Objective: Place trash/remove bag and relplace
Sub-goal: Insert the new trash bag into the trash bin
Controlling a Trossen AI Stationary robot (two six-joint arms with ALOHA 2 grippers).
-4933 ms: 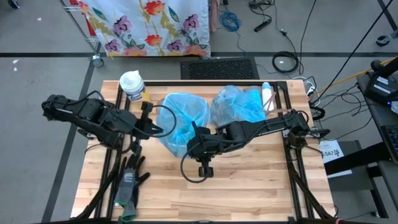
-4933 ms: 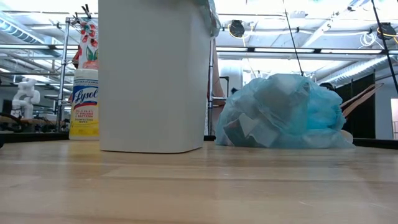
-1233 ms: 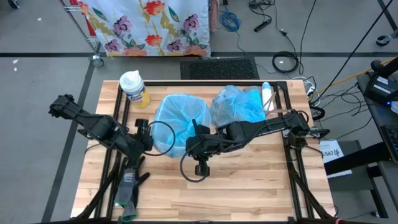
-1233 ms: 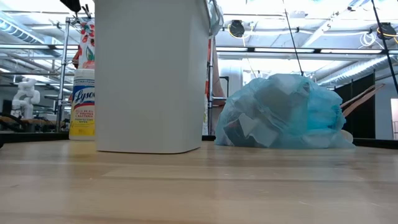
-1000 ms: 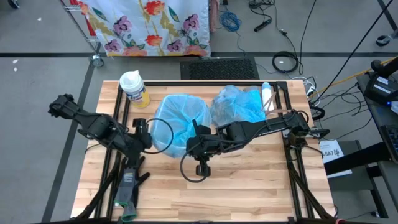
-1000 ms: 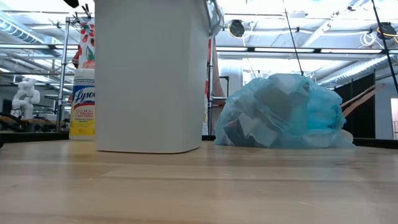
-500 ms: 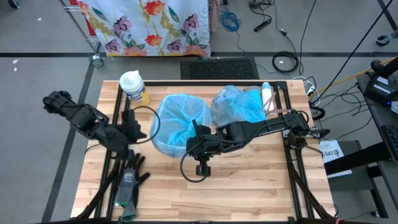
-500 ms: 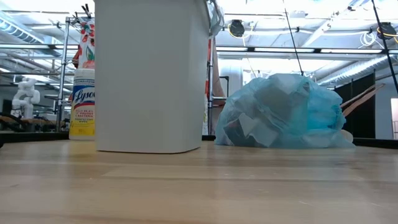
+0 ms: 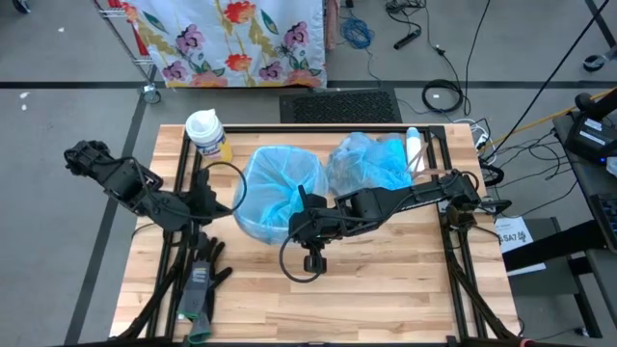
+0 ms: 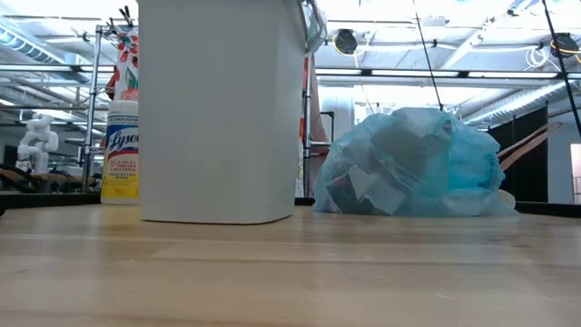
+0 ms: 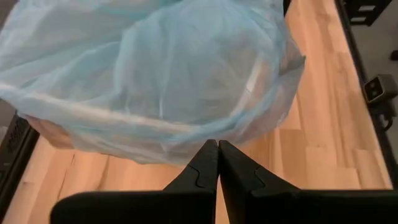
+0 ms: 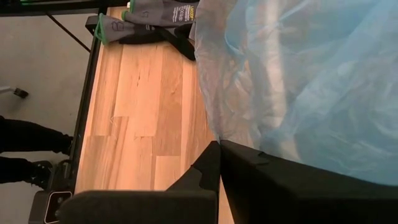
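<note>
- Wooden planks make up the table, and beyond its far edge we see a grey floor with cables and a flowered cloth.
- We see a white bin near the middle of the table, lined with a light blue bag that drapes over its rim.
- Just beside the bin, toward the right arm's side, we find a second blue bag, bunched up and full; through its film in the low view we make out pale crumpled scraps, the trash.
- We note a wipes canister with a white lid at the far left corner, near the bin but apart from it.
- We see the left gripper off the bin's left side, clear of the bag; in its wrist view its fingers are pressed together with nothing between them, pointing at the lined bin.
- We see the right gripper at the bin's near rim, against the liner; its fingers meet tightly, and we cannot tell whether any film is pinched between them.
- We spot a pair of black-and-grey gloves lying on the near left of the table, beside the left arm's frame.
</note>
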